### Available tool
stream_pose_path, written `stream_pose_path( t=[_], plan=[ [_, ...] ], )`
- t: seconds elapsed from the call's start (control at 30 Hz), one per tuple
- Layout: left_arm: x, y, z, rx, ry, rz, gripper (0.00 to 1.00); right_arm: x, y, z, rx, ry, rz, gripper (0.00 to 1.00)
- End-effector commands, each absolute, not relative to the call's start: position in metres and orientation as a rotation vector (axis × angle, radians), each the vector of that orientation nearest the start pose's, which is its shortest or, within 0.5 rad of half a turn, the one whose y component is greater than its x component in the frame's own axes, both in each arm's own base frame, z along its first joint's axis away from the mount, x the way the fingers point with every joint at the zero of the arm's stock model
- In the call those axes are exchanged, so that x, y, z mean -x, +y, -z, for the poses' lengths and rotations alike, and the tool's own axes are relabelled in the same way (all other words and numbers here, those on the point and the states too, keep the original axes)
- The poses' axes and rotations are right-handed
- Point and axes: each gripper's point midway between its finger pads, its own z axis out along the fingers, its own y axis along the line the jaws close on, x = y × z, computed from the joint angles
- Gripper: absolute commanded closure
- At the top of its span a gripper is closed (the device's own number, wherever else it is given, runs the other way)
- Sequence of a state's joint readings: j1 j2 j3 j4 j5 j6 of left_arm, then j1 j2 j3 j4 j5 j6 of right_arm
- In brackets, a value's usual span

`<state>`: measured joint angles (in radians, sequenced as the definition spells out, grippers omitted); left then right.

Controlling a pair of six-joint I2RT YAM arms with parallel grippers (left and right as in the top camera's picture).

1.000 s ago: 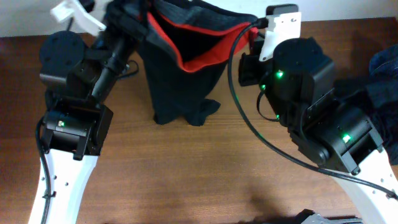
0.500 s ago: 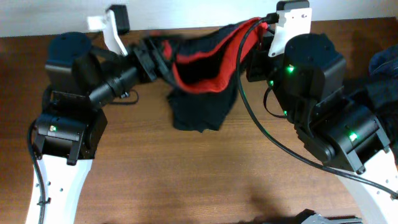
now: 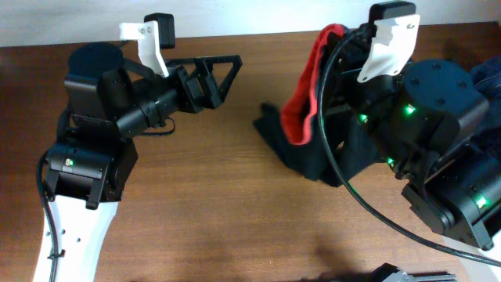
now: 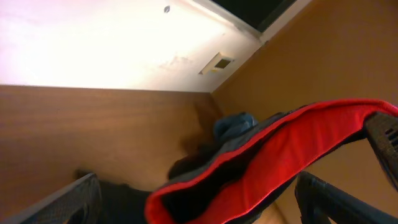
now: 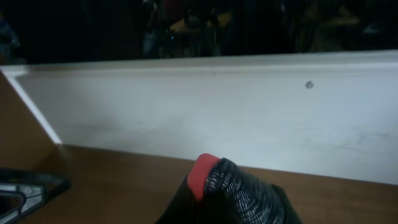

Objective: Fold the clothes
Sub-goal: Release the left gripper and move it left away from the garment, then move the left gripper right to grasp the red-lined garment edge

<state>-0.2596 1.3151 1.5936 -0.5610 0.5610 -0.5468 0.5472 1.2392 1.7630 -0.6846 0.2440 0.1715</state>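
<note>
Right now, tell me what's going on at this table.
The right gripper is shut on the red-lined waistband of the black pants, holding that end up while the rest hangs above the table. The left gripper stands open and empty to the left, clear of the cloth. A denim heap lies at the right edge.

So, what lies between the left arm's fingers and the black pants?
Only bare table lies there. In the overhead view, nothing sits between the open left gripper and the black pants.
</note>
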Motion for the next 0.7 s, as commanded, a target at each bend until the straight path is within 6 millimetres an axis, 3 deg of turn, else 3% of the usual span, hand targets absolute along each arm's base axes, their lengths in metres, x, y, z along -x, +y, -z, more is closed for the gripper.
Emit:
stream_pose_path(
  t=[0.0, 0.2, 0.47, 0.67],
  plan=[
    [-0.339, -0.184, -0.442, -0.161, 1.923, 1.043, 0.00, -0.320, 0.152, -0.503, 0.175, 1.720, -0.343, 0.96],
    [-0.328, -0.204, -0.428, -0.204, 1.991, 1.089, 0.00, -0.318, 0.159, -0.502, 0.208, 1.725, -0.378, 0.96],
    [-0.299, -0.237, -0.411, -0.376, 2.053, 1.108, 0.09, -0.318, 0.159, -0.500, 0.210, 1.730, -0.377, 0.96],
    [-0.313, -0.232, -0.406, -0.390, 2.026, 0.925, 0.11, -0.321, 0.166, -0.491, 0.237, 1.759, -0.391, 0.96]
  ],
)
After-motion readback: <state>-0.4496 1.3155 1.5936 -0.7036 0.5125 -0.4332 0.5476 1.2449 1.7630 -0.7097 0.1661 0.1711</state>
